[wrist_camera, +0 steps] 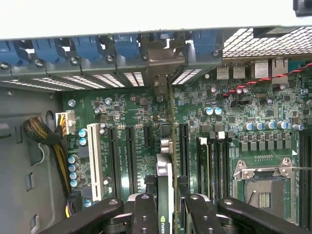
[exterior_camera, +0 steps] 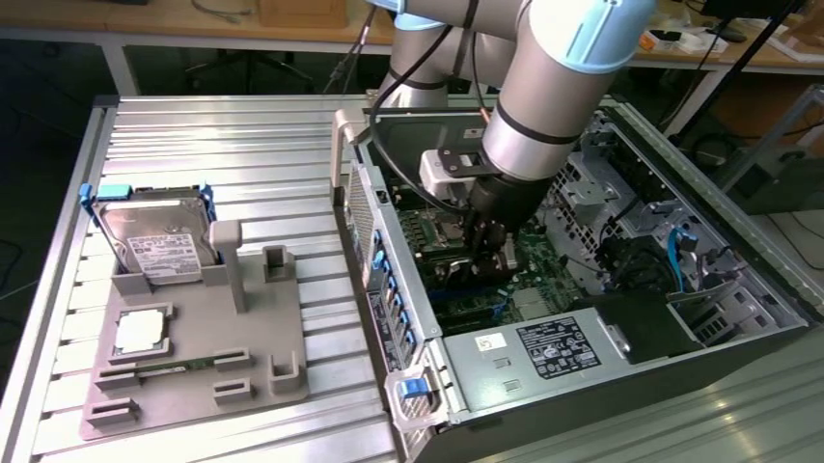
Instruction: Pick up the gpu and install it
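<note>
You see the arm [exterior_camera: 541,96] reaching steeply down into the open computer case [exterior_camera: 721,318], its gripper [wrist_camera: 168,207] clamped edge-on around the gpu [wrist_camera: 165,180] above the motherboard [wrist_camera: 234,122].

Silver hard drive [exterior_camera: 157,241] with white label, upright in grey holder tray [exterior_camera: 193,371]. Processor chip [exterior_camera: 139,331] flat in tray recess. Narrow green memory stick [exterior_camera: 165,366] beside it. Open computer case [exterior_camera: 721,318], blue slot clips [wrist_camera: 87,48], empty processor socket [wrist_camera: 265,183].

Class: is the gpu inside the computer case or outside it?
Inside: the gripper holds the gpu edge-on over the motherboard slots.
</note>
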You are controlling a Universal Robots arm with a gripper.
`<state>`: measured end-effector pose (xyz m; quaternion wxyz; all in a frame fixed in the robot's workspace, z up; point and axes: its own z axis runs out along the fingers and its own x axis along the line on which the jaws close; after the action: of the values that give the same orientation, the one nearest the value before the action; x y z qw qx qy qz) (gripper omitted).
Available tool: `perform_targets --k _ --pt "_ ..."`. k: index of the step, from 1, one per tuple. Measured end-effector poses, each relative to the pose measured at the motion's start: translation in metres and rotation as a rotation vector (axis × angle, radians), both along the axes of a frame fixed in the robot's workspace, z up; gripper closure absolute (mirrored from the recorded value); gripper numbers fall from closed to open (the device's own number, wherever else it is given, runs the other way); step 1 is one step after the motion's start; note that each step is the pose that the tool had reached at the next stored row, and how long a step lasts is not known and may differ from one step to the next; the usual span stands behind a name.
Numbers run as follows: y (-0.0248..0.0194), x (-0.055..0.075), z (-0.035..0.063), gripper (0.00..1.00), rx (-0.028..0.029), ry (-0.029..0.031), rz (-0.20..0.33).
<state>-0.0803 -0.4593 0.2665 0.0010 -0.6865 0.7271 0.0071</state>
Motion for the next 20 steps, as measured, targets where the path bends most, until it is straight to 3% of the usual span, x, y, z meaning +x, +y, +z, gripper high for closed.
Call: perform_targets --k 19,20 --pt "-0.0001 0.000 -0.0126 0.73 -0.0004 0.0002 -0.011" --pt "0.0000 0.000 -0.0127 0.73 -0.0002 0.0030 -0.012"
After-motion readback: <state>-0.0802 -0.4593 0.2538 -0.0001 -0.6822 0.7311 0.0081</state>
